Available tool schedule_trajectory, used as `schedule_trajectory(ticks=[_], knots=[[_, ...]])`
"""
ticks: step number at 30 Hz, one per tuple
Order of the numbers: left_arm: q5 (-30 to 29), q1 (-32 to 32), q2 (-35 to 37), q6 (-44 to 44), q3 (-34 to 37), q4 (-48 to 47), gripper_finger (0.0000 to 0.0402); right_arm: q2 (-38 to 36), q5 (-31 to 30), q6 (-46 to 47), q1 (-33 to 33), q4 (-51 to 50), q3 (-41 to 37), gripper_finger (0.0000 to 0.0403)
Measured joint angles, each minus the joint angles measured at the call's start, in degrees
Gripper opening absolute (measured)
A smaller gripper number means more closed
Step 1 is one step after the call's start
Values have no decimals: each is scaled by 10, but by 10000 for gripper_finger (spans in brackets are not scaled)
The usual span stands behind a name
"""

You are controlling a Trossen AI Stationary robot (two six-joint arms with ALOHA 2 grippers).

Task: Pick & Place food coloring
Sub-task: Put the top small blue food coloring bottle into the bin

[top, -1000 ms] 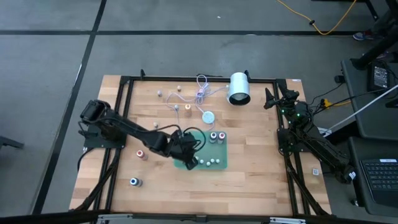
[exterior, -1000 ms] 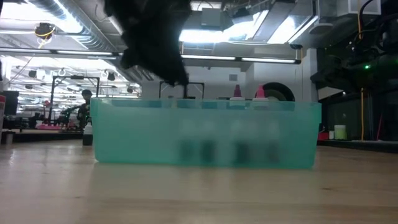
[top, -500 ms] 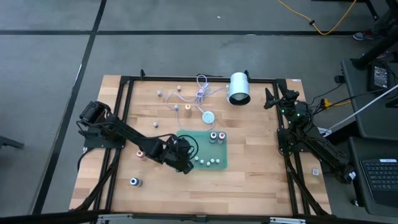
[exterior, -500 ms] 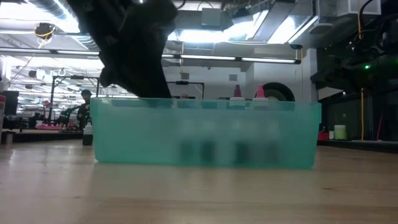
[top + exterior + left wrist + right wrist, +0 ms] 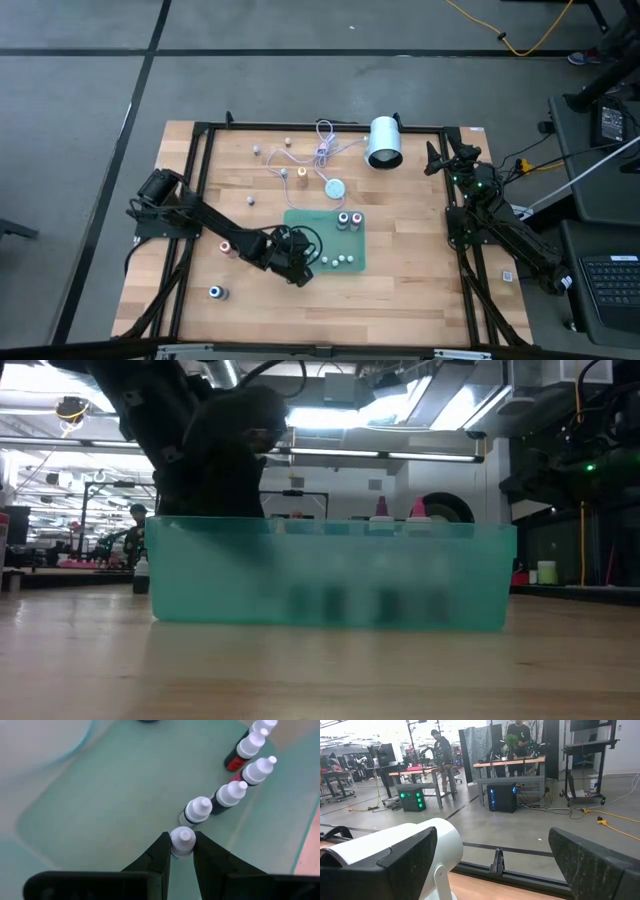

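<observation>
A green tray (image 5: 300, 216) (image 5: 330, 575) sits mid-table. My left gripper (image 5: 298, 270) (image 5: 181, 836) reaches down into its near-left part and is shut on a tiny white-capped food coloring bottle (image 5: 181, 841). Beside it, several more bottles stand upright in a row (image 5: 231, 793) (image 5: 340, 259), and two red-topped ones (image 5: 349, 220) stand further back in the tray. In the low view the left arm (image 5: 215, 470) dips behind the tray wall. My right gripper (image 5: 437, 158) (image 5: 495, 857) waits open at the table's far right. My left gripper pinches the bottle by its white cap (image 5: 181, 846), one finger (image 5: 161, 854) on each side, coming from above and pointing down. The bottle is upright between the fingertips, inside the tray at the end of the row; whether its base touches the tray floor, I cannot tell.
Loose bottles stand on the wood: a red-orange one (image 5: 226, 247), a blue one (image 5: 215, 292), an orange one (image 5: 302, 172) and small ones near the far edge. A white disc on a cable (image 5: 334, 187) and a large white cylinder (image 5: 384, 142) lie beyond the tray.
My left arm has come down and moved slightly toward the table's near edge, and its gripper has sunk behind the tray wall into the tray's near-left part. The right arm has kept still.
</observation>
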State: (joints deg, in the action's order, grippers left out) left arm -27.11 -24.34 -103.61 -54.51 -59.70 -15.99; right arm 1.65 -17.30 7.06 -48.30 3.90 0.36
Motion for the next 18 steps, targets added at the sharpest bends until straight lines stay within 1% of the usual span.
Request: schedule_trajectory(ticks=[3,6,14,18], knots=[[0,2,0,3,0,0,61,0,0,0,0,0,0,384],[18,10,-15,11,0,7,61,0,0,0,0,0,0,384],[19,10,-21,17,0,24,61,0,0,0,0,0,0,384],[31,13,-21,17,0,24,77,0,0,0,0,0,0,384]])
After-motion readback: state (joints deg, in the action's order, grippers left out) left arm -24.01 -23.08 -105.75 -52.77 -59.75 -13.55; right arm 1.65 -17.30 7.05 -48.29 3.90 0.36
